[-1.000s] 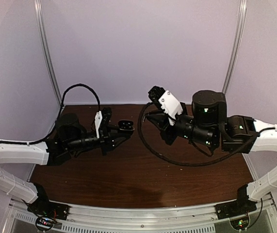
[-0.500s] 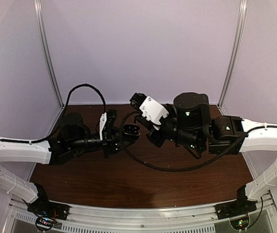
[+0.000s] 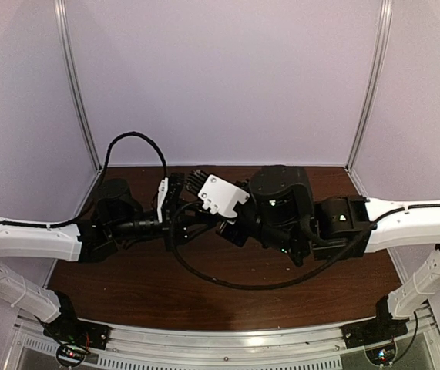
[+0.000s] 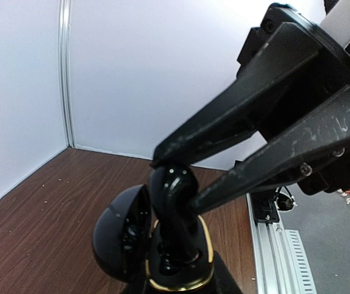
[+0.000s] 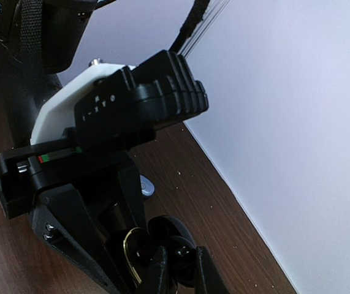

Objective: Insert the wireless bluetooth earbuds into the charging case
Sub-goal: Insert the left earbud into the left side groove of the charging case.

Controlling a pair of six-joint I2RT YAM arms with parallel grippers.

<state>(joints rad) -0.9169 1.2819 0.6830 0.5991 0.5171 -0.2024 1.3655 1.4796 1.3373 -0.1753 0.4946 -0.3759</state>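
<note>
My left gripper (image 3: 178,219) is shut on the charging case (image 4: 176,264), a black shell with a gold rim, held above the table with its round lid (image 4: 123,235) hinged open to the left. My right gripper (image 5: 182,278) is shut on a shiny black earbud (image 4: 173,188). It holds the bud down into the case's open cavity, and the bud's lower end touches the inside. In the right wrist view the bud (image 5: 184,255) sits between my two fingertips, next to the gold rim (image 5: 127,252). A pale lavender earbud (image 5: 145,186) lies on the table behind the left gripper.
The two arms meet above the middle of the dark wooden table (image 3: 227,293). Pale walls (image 3: 227,77) close the back and sides. A metal rail (image 4: 279,245) runs along the table's near edge. The right arm's black cable (image 3: 227,279) loops low over the table.
My right arm has swung left across the table and brought the black earbud to the open case. The left gripper with the case has shifted slightly right.
</note>
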